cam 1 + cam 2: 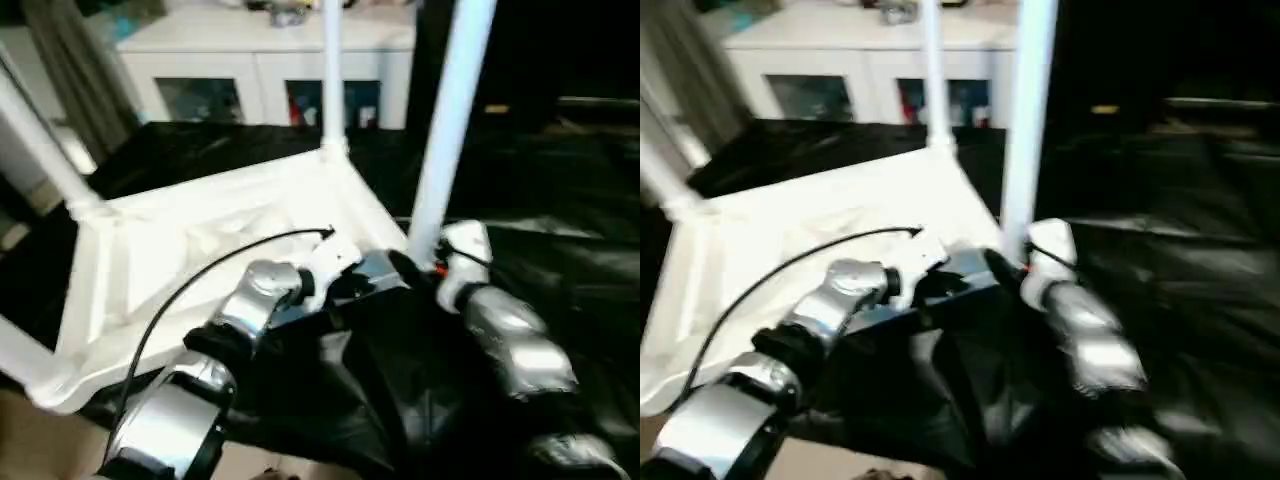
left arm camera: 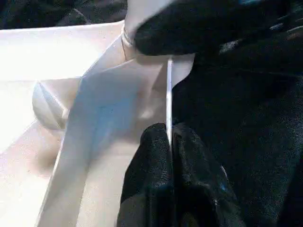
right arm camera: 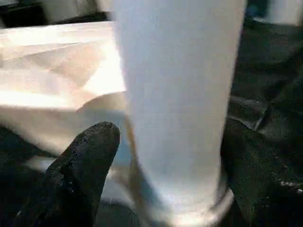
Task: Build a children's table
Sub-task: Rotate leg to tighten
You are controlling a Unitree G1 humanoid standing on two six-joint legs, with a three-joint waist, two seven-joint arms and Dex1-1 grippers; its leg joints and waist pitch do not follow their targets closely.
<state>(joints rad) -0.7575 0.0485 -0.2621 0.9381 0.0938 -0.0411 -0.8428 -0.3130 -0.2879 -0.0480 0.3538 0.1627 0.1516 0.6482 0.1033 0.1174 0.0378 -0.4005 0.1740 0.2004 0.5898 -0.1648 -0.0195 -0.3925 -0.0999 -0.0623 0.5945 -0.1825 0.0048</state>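
The white tabletop [image 1: 200, 250] lies upside down on a black cloth, ribbed side up. Several white legs stand in its corner sockets: one at the far corner [image 1: 332, 70], one at the left [image 1: 40, 150], and a thick near one [image 1: 450, 120] at the right corner. My left gripper [image 2: 169, 137] is shut on the tabletop's thin rim [image 2: 169, 94] close to that right corner. My right gripper [image 3: 170, 151] stands open around the base of the near leg [image 3: 175, 94]. One black finger [image 3: 90, 156] sits slightly off the leg on one side and the other finger lies against it.
The black cloth [image 1: 560, 250] covers the work surface and bunches up under my forearms. A white cabinet [image 1: 270, 60] with glass-fronted shelves stands behind the table. A black cable [image 1: 200, 270] arcs over my left forearm.
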